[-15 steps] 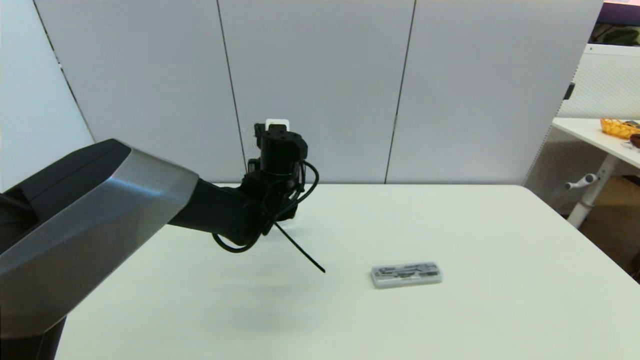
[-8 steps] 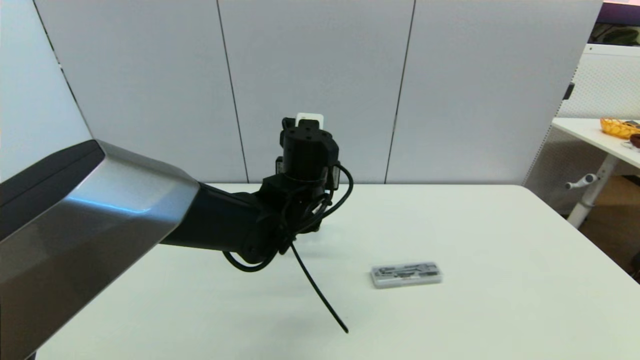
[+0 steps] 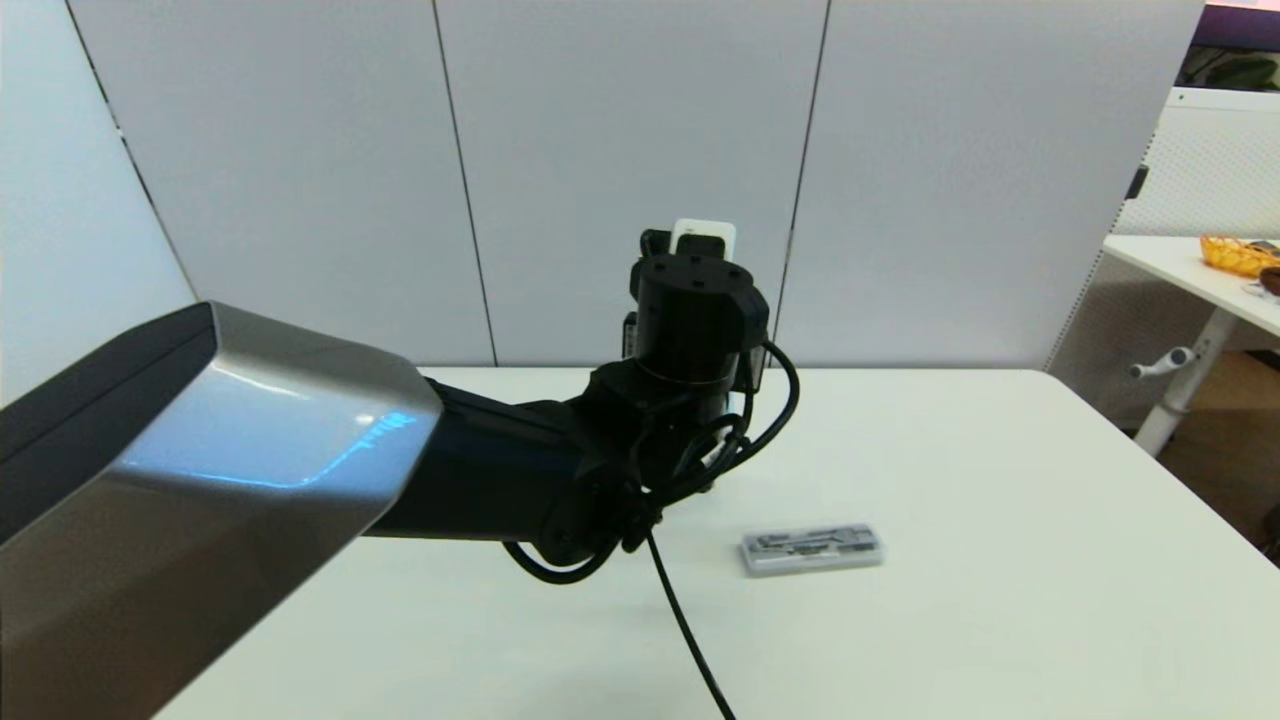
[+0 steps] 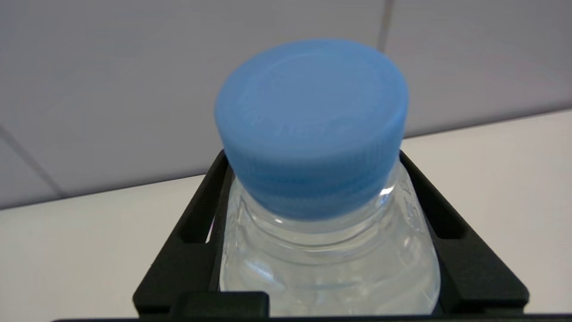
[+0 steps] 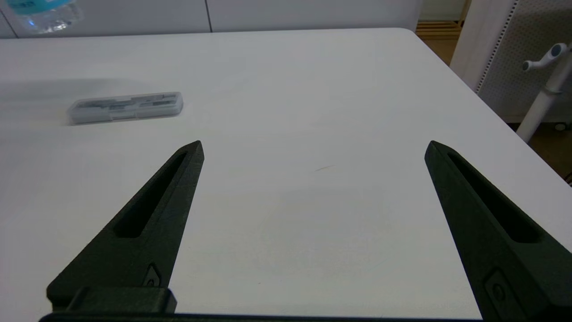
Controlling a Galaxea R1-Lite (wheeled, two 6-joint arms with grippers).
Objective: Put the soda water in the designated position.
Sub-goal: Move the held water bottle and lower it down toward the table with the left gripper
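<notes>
The soda water bottle (image 4: pixel 328 250) is clear with a light-blue cap (image 4: pixel 313 125) and stands upright between the fingers (image 4: pixel 201 223) of my left gripper (image 4: pixel 313 154), which is shut on its shoulder. In the head view the left arm's wrist (image 3: pixel 690 330) hides both the gripper and the bottle, over the table's middle rear. The right wrist view shows only the bottle's base and blue label (image 5: pixel 42 13), seemingly above the tabletop. My right gripper (image 5: pixel 313 145) is open, holds nothing, and sits low over the table's right side.
A flat grey case (image 3: pixel 813 549) lies on the white table (image 3: pixel 1000 480), right of the left wrist; it also shows as the case (image 5: pixel 125 107) in the right wrist view. A black cable (image 3: pixel 690 640) dangles from the left wrist. A side table with an orange basket (image 3: pixel 1238 255) stands far right.
My left arm has swung steadily to the right with the bottle in its grip, its wrist now closer to the grey case. The case has not moved.
</notes>
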